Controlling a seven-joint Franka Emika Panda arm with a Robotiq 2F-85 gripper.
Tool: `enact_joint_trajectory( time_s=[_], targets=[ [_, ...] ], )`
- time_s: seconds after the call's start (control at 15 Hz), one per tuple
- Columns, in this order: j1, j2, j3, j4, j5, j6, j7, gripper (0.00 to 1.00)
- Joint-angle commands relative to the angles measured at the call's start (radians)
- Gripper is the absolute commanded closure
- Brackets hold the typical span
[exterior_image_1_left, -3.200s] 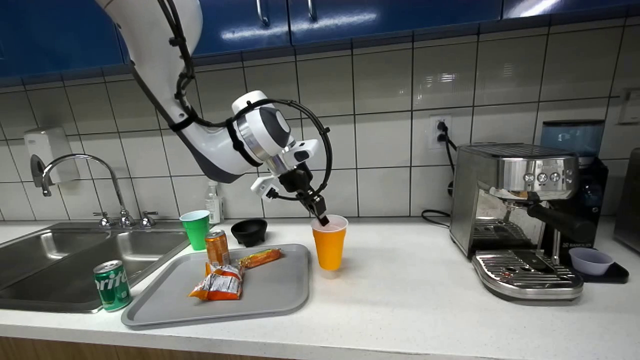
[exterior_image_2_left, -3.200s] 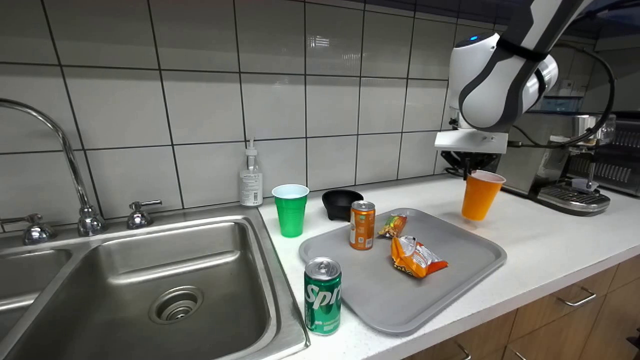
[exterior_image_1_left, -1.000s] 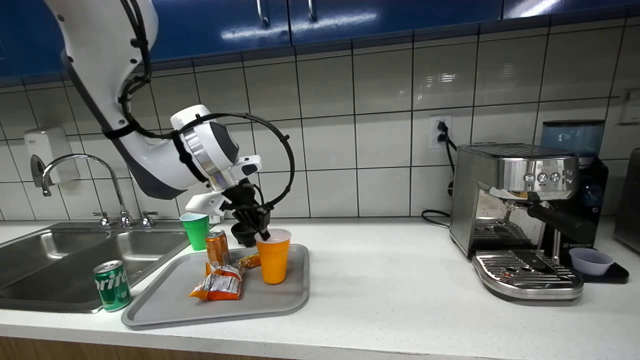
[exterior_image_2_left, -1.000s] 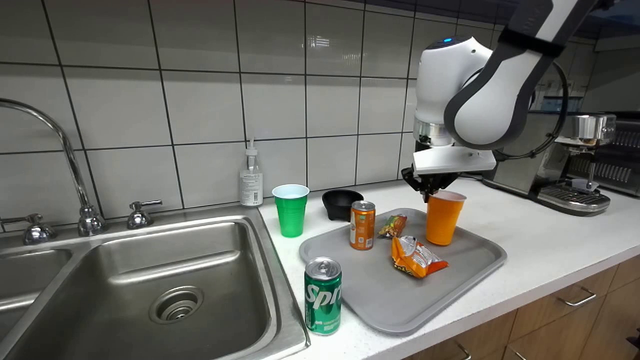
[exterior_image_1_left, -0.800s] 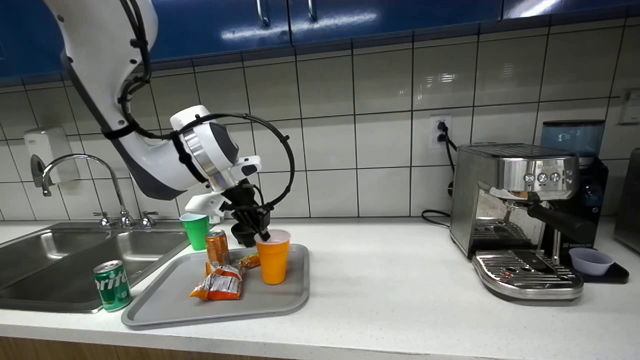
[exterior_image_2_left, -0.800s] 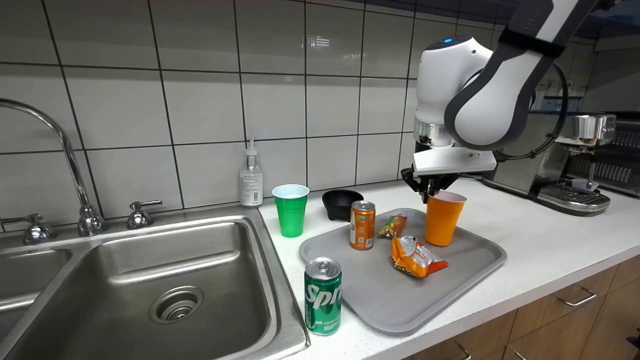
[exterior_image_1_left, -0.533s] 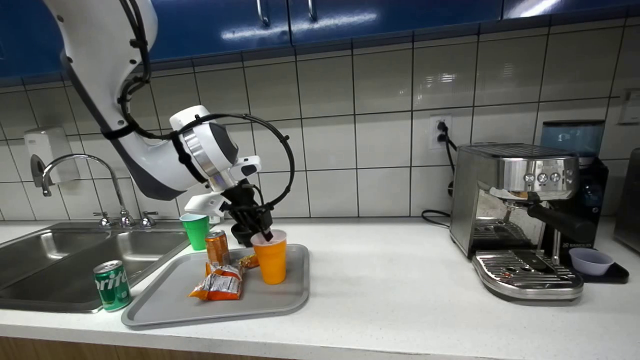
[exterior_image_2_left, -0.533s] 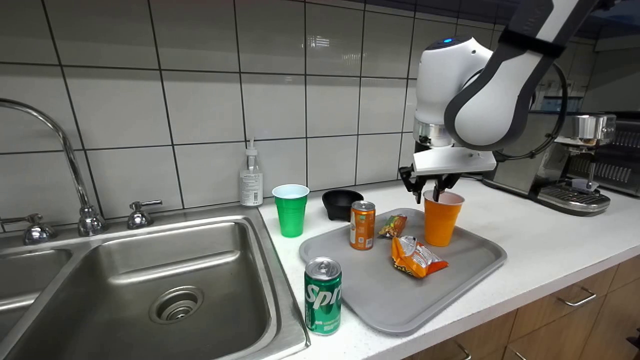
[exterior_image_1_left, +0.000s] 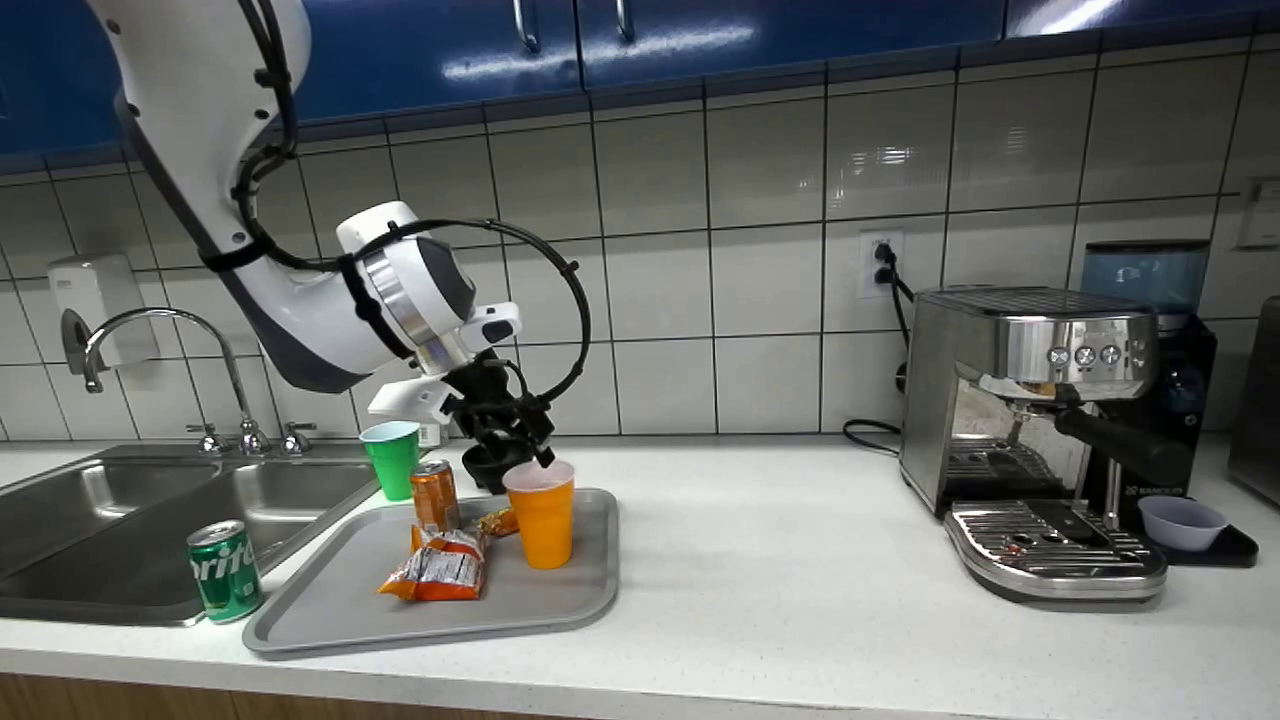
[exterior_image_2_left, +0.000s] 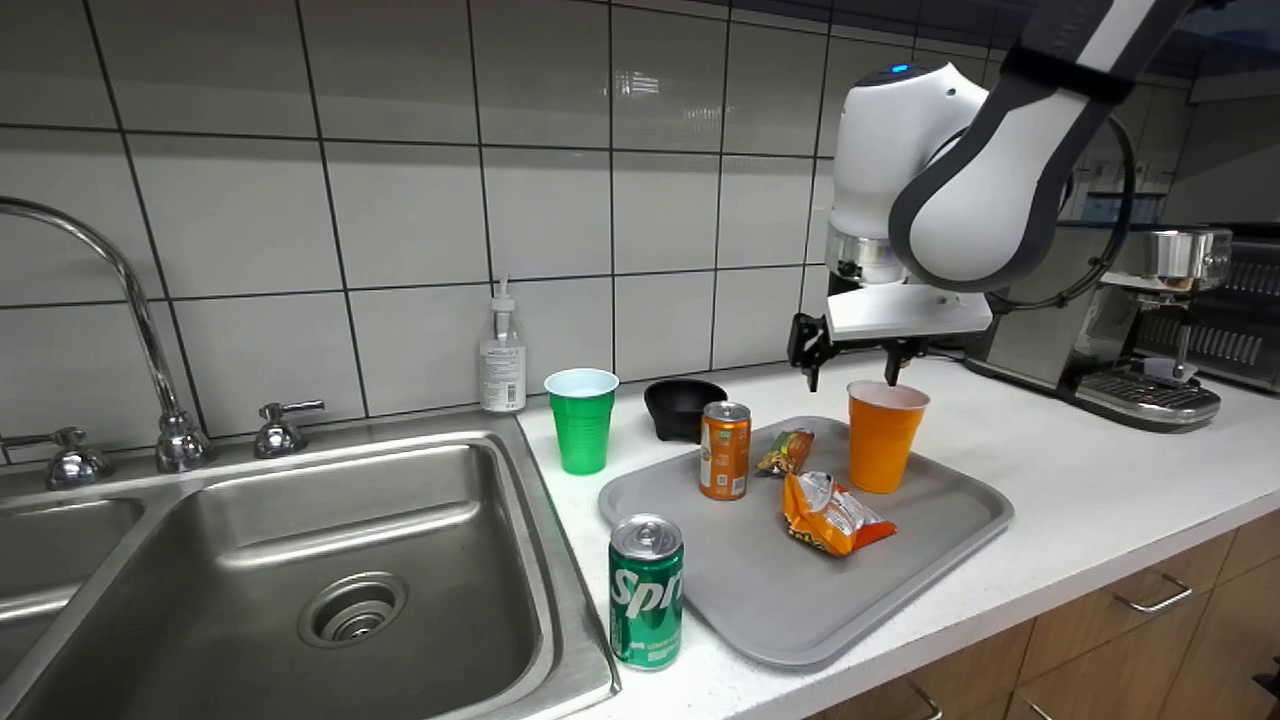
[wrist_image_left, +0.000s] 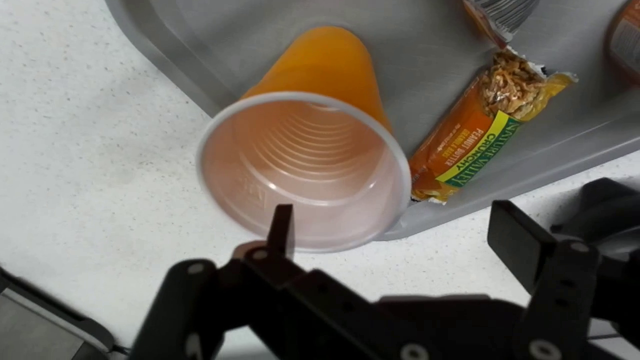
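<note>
Plainly, the gripper (wrist_image_left: 392, 215) hung wide and empty close by the orange cup (exterior_image_1_left: 543, 525), upright at three o'clock on the gray tray (exterior_image_1_left: 540, 600) in an exterior view, and any sideways drift could have let the fingertip (wrist_image_left: 281, 229) at its wrist-view seven o'clock topple it.

Spread fingers (exterior_image_2_left: 813, 374) near orange cup (exterior_image_2_left: 883, 447) on tray (exterior_image_2_left: 790, 605)

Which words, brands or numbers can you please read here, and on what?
"NATURE VALLEY": bar wrapper
"CRUNCHY": same wrapper
"PEANUT BUTTER": same wrapper
"GRANOLA BARS": same wrapper
"Sprite": green can, across both exterior views
Too small or blurred: bottle, orange can, snack bag, dispenser, black appliance, arm, orange cup.
</note>
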Motion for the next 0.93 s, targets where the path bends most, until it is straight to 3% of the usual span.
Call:
enact_joint_trajectory(
  time_s=[0.0, 0.6, 0.67, 0.87],
  targets=[
    [-0.016, -0.072, 0.013, -0.029, 0.016, -0.011, -0.057, 0.00],
    [-0.067, -0.180, 0.054, -0.088, 0.244, -0.016, -0.317, 0.00],
    [-0.031, -0.115, 0.024, -0.045, 0.194, -0.002, -0.232, 0.00],
    [-0.040, -0.142, 0.026, -0.063, 0.221, -0.003, -0.276, 0.00]
  ],
)
